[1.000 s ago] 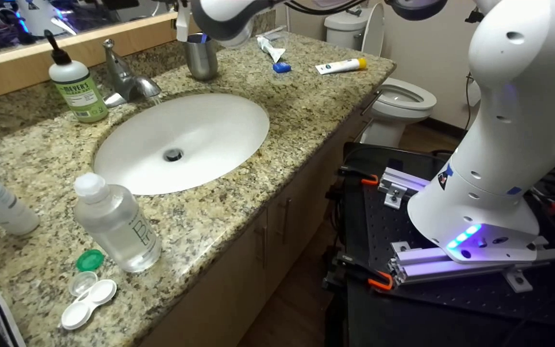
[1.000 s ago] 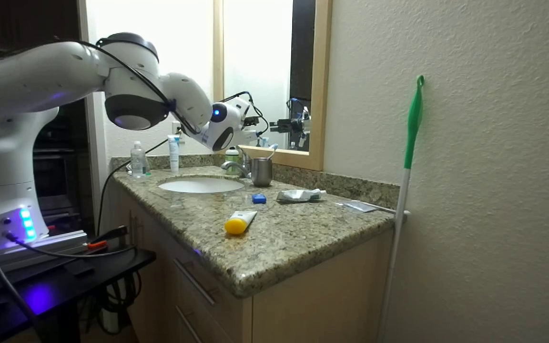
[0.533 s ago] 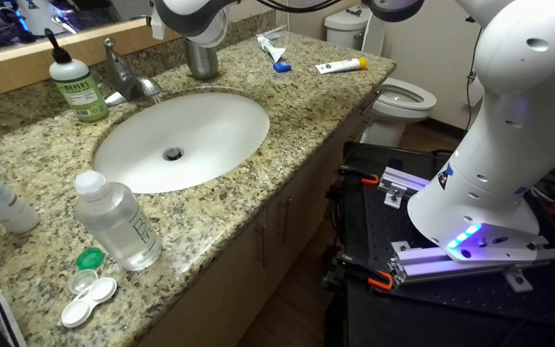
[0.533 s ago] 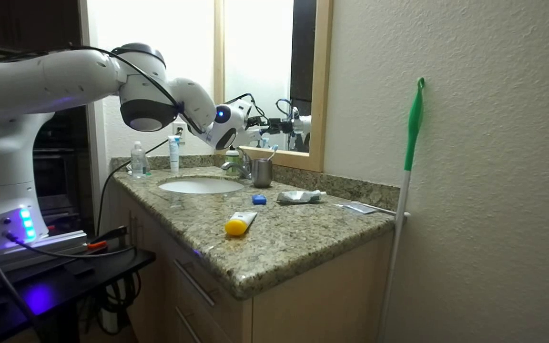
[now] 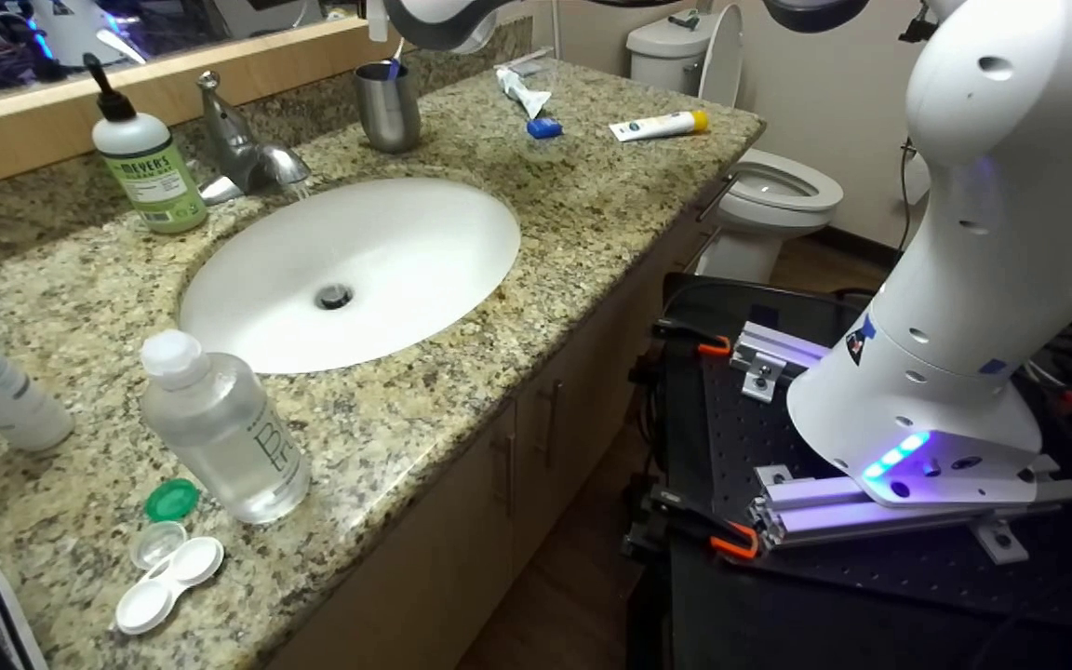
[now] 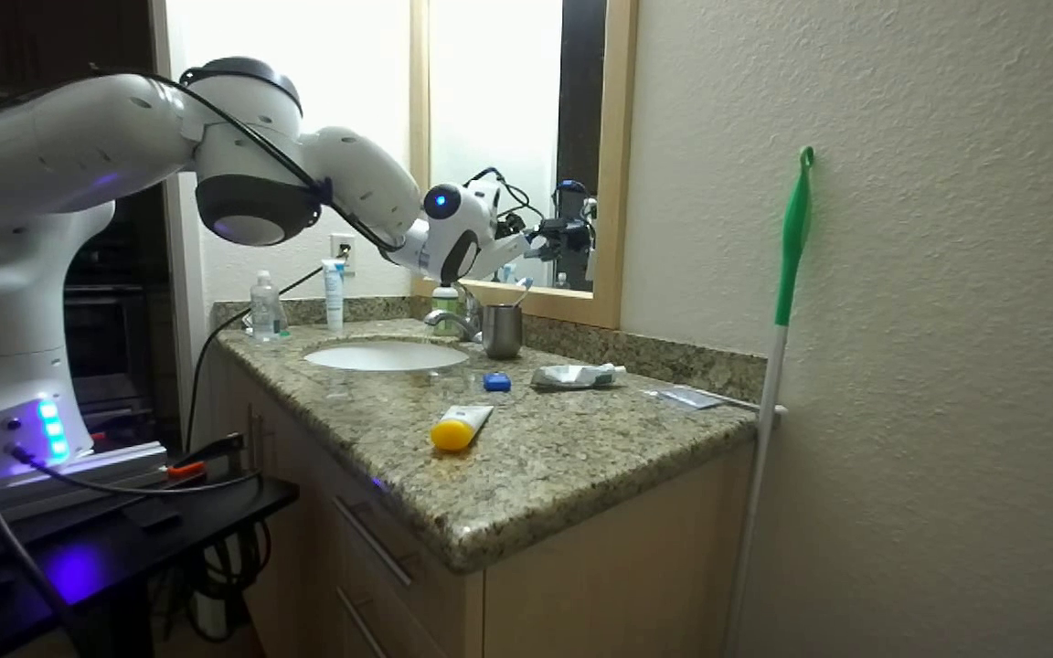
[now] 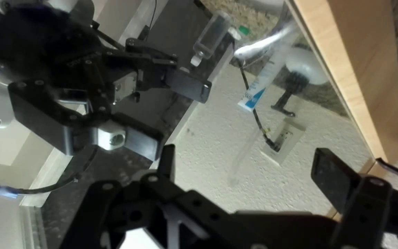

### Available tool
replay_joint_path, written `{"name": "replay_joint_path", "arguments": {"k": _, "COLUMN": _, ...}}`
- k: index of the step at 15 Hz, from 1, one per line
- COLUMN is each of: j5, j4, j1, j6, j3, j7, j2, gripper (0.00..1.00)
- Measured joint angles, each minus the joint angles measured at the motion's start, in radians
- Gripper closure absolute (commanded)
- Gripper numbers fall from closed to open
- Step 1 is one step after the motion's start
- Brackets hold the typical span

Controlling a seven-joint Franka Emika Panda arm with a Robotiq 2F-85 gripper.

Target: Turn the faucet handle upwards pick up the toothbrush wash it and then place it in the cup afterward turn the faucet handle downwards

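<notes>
The arm (image 6: 232,157) has shifted; the cup (image 5: 389,113) holds the toothbrush (image 5: 394,70).

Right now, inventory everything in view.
Basin: 1, white, in counter
Faucet: 1, chrome, at basin
Faucet handle: 1, chrome, atop faucet
Cup: 1, grey, beside faucet
Toothbrush: 1, blue-white, in cup
Soap bottle: 1, green, beside faucet
Clear bottle: 1, transparent, counter
Tubes: 3, white, counter
Lens case: 1, white, counter
Disc: 1, green, counter
Box: 1, blue, counter
Mirror: 1, tan-framed, above counter
Toilet: 1, white, beyond counter
Pole: 1, green-white, by wall
Arm: 1, white, stand
End effector: 1, black, by mirror
</notes>
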Motion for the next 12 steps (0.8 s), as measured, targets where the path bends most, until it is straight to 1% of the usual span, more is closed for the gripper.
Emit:
{"name": "replay_joint_path", "arguments": {"k": 1, "j5": -0.029, "j4": -0.011, "j1": -0.032, "j6": -0.048, "j3": 0.016, "j7": -0.006, "j2": 0.003, "gripper": 0.0}}
{"name": "replay_joint_path", "arguments": {"k": 2, "j5": -0.061, "j4": -0.032, "j1": -0.069, "j6": -0.11, "j3": 0.048, "j7": -0.021, "j2": -0.001, "gripper": 0.0}}
{"name": "replay_joint_path", "arguments": {"k": 3, "j5": -0.084, "j4": -0.062, "j1": -0.11, "j6": -0.175, "j3": 0.093, "j7": -0.054, "j2": -0.015, "gripper": 0.0}}
{"name": "replay_joint_path", "arguments": {"k": 5, "j5": -0.09, "j4": -0.136, "j1": -0.185, "j6": -0.299, "j3": 0.202, "j7": -0.168, "j2": -0.073, "gripper": 0.0}}
{"name": "replay_joint_path", "arguments": {"k": 7, "j5": -0.082, "j4": -0.203, "j1": -0.245, "j6": -0.426, "j3": 0.288, "j7": -0.287, "j2": -0.15, "gripper": 0.0}}
{"name": "replay_joint_path", "arguments": {"k": 8, "j5": -0.038, "j4": -0.236, "j1": -0.265, "j6": -0.457, "j3": 0.309, "j7": -0.362, "j2": -0.173, "gripper": 0.0}}
{"name": "replay_joint_path", "arguments": {"k": 10, "j5": 0.047, "j4": -0.278, "j1": -0.286, "j6": -0.496, "j3": 0.312, "j7": -0.519, "j2": -0.172, "gripper": 0.0}}
{"name": "replay_joint_path", "arguments": {"k": 12, "j5": 0.099, "j4": -0.29, "j1": -0.294, "j6": -0.517, "j3": 0.312, "j7": -0.664, "j2": -0.171, "gripper": 0.0}}
